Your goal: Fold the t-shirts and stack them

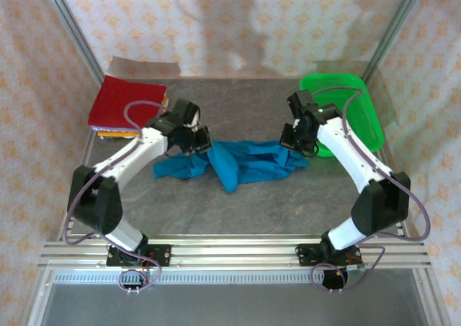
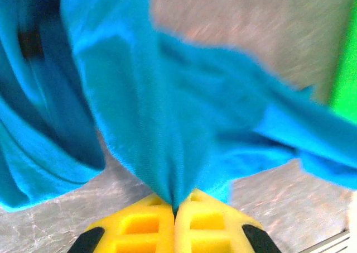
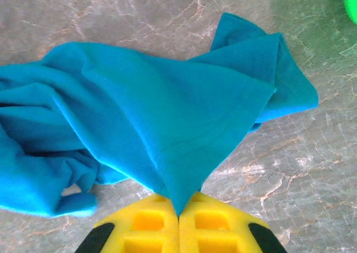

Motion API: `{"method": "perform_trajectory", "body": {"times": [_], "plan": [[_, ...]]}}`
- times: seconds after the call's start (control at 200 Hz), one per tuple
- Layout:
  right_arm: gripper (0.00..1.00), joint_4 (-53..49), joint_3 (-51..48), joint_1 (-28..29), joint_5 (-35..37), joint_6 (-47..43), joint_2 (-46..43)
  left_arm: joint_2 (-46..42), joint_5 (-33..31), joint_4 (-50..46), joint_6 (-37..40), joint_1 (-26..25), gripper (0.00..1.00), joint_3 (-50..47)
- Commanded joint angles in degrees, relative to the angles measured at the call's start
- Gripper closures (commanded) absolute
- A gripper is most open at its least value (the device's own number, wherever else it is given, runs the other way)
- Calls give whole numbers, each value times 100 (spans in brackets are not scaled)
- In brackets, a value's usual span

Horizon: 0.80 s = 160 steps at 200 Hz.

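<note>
A crumpled teal-blue t-shirt (image 1: 238, 162) lies mid-counter (image 1: 288, 204), its long axis running left to right between the arms. The left fingers (image 2: 162, 225) pinch cloth on its left part and the right fingers (image 3: 195, 225) pinch its right end, both pairs clamped shut. Collar and sleeves are lost in folds, and the left wrist view is blurred.

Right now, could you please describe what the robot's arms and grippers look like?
Both the left arm and right arm have white links with black joints, and a thin purplish cable loops along each. The left gripper and right gripper have yellow fingers with rectangular recesses and black parts behind.
</note>
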Motion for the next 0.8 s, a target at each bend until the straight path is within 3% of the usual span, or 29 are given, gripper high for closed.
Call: {"method": "perform_trajectory", "body": {"times": [0.0, 0.37, 0.536, 0.681, 0.796], "plan": [[100, -266, 198, -28, 145, 64, -668, -775, -504, -767, 226, 335, 100, 1026], [100, -570, 966, -25, 429, 149, -1900, -1452, -1192, -1532, 410, 1082, 100, 3391], [100, 550, 1459, -28, 289, 551, -2625, -1529, -1134, -1446, 754, 1087, 100, 4253], [100, -465, 2625, -28, 981, 687, -2217, -1589, -1548, -1768, 1173, 1088, 100, 4855], [100, -639, 2375, -28, 1181, 933, -2380, -1666, -1858, -2118, 1348, 1088, 100, 5046]]}}
